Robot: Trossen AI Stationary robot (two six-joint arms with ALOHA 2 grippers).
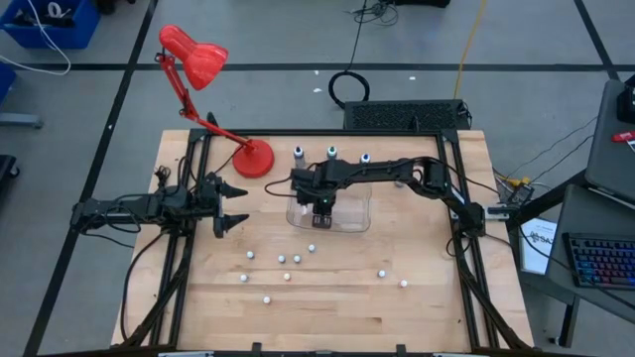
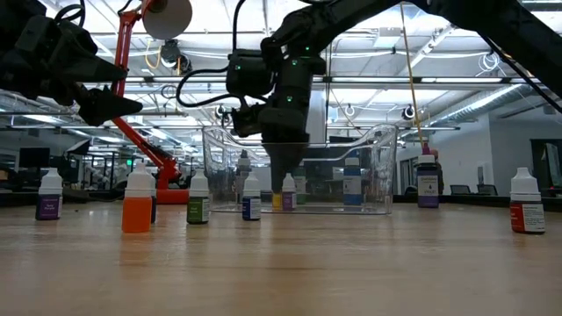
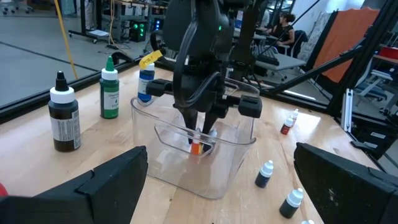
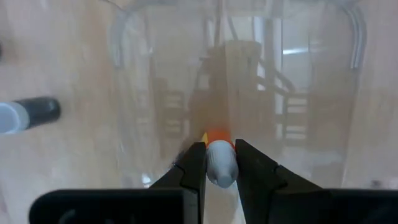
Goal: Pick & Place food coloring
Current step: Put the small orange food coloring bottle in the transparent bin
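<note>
A clear plastic container [image 1: 349, 220] stands mid-table. My right gripper [image 4: 221, 167] points down into it, shut on a tiny food coloring bottle [image 4: 219, 155] with a pale cap and an orange body; the left wrist view shows that bottle [image 3: 196, 147] low inside the container. Several more tiny pale-capped bottles stand upright on the wood nearer the near edge, among them a purple one [image 2: 48, 198], an orange one [image 2: 138, 205], a green one [image 2: 198, 202] and a blue one [image 2: 251, 201]. My left gripper [image 1: 238, 204] hovers open to the left of the container. My right gripper pinches the bottle's pale cap [image 4: 221, 169] between its two fingers [image 4: 194, 167], coming from above and pointing down. The orange body [image 4: 217, 136] hangs below the fingertips, upright inside the container. Whether its base touches the container floor I cannot tell.
Three larger dropper bottles, dark [image 3: 64, 118], green [image 3: 109, 92] and blue [image 3: 145, 86], stand just beyond the container's far side. A red desk lamp [image 1: 250, 157] sits at the far left. Small bottles [image 1: 288, 260] dot the near half of the table.
</note>
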